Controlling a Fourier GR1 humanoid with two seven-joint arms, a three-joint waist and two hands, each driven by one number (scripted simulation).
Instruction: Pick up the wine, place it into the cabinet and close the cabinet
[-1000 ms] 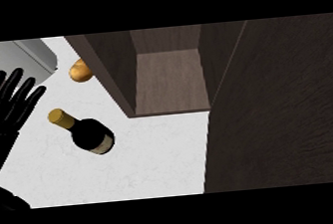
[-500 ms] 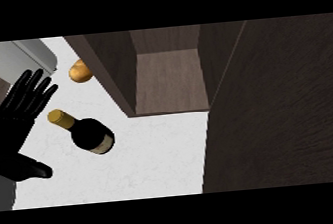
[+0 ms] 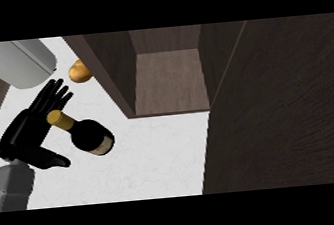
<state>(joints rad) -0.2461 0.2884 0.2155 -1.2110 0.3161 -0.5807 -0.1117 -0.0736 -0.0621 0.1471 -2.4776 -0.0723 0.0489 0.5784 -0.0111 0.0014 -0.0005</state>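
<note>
The wine (image 3: 86, 133) is a dark bottle with a gold neck and cap, standing on the white counter (image 3: 152, 166) left of the cabinet. My left hand (image 3: 31, 131) is right beside it on its left, fingers straight and pointing up past the gold neck, thumb stretched below toward the bottle's base. The hand is open and does not hold the bottle. The dark wooden cabinet (image 3: 168, 79) stands with its inside showing and its shelf bare. Its door (image 3: 287, 104) is swung wide and fills the right side. My right hand does not show.
A grey rounded appliance (image 3: 17, 62) sits at the upper left. An orange-brown round item (image 3: 79, 72) lies beside the cabinet's left wall, just beyond my fingertips. White counter stretches below the cabinet.
My left hand has moved right and toward the bottle, from the view's left edge until it stands next to the neck. The forearm now shows. The bottle has not moved.
</note>
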